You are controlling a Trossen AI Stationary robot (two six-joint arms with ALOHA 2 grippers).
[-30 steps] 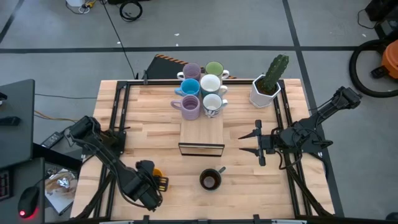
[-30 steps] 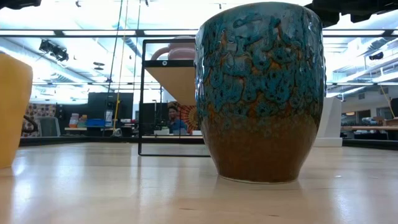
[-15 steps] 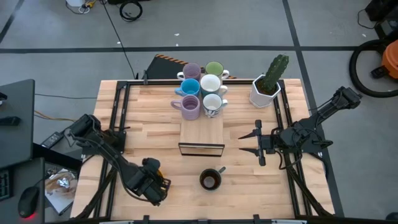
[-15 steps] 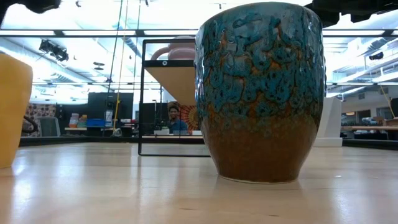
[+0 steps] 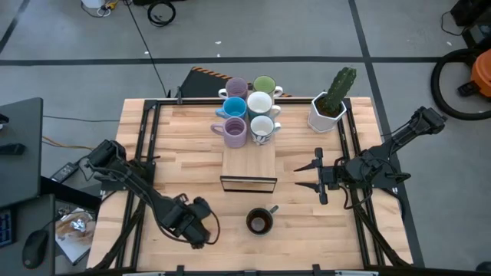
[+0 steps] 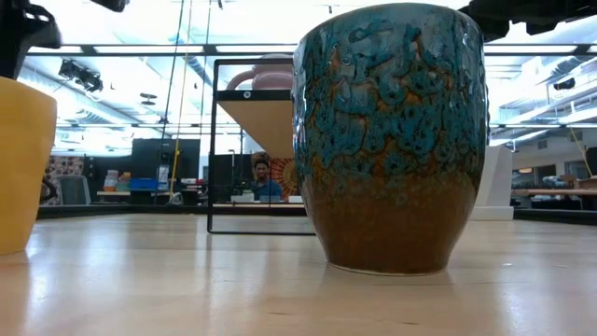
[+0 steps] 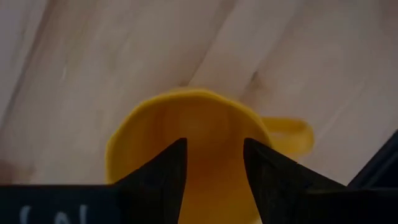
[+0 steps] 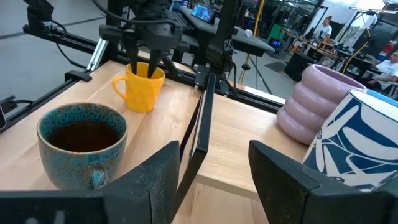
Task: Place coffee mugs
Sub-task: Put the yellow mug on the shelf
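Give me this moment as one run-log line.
left gripper: at orange mug, fingers within rim | right gripper: open, waiting right of shelf | dark mug: front centre
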